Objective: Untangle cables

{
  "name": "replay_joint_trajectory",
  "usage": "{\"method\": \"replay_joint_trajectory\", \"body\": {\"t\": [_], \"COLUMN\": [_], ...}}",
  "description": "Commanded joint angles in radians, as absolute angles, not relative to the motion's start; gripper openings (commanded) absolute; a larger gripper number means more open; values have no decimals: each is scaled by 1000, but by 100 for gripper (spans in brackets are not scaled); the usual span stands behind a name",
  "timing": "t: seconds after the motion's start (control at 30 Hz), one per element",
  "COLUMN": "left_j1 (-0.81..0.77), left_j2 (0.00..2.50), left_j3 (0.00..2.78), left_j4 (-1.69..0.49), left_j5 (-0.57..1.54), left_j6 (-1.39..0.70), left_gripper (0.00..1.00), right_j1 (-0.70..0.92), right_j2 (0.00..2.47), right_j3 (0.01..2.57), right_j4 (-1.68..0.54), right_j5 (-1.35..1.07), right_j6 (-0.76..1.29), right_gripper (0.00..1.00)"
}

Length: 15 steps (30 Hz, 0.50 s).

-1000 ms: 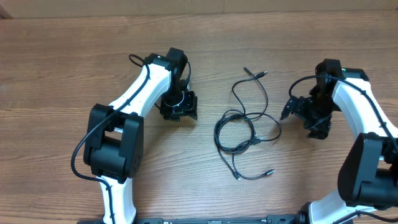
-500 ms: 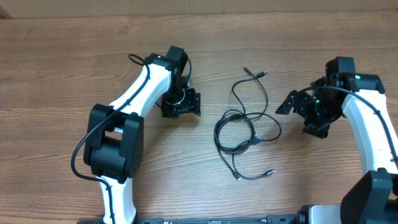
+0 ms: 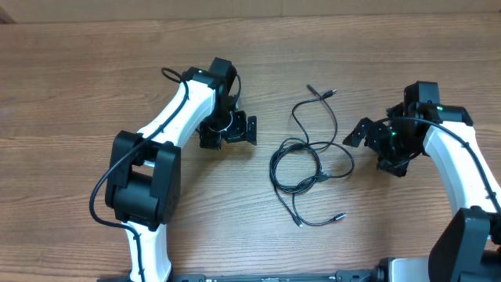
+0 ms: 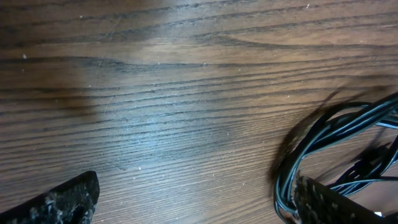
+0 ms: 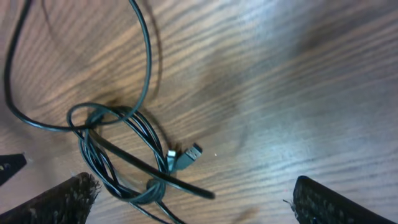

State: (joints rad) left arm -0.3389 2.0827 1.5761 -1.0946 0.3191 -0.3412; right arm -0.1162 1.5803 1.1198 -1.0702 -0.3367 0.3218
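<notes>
Centrally on the wooden table (image 3: 78, 70), the cables (image 3: 309, 164) lie in a loose tangle between the two arms, several loops overlapping, with one strand running to plug ends at the far side and another to a plug near the front edge. The left gripper (image 3: 244, 130) sits just left of the tangle, jaws spread wide and holding nothing. The right gripper (image 3: 374, 149) sits just right of it, likewise wide apart and empty. A silvery plug (image 5: 189, 152) rests beside the coiled loops.

Soft even light, faint shadows, pale glare, blurry wrist views
</notes>
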Motion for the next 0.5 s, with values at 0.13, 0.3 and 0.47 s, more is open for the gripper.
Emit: {"method": "replay_joint_trajectory", "body": {"t": [0.13, 0.3, 0.47], "left_j1": [-342, -342, -342], "left_j2": [2048, 2048, 2048], "left_j3": [1571, 1571, 1571], "left_j4": [-1093, -1093, -1093], "left_j5": [310, 309, 303], "left_j6": [-348, -348, -348], "left_gripper": [100, 99, 100], "right_j1": [-112, -112, -122], "right_j2": [1578, 1578, 1577], "right_j3": [1116, 1116, 1116], "right_j4": [-1008, -981, -1000], "right_j5": [-342, -342, -343], "right_j6": [333, 333, 338], "right_gripper": [100, 100, 100]}}
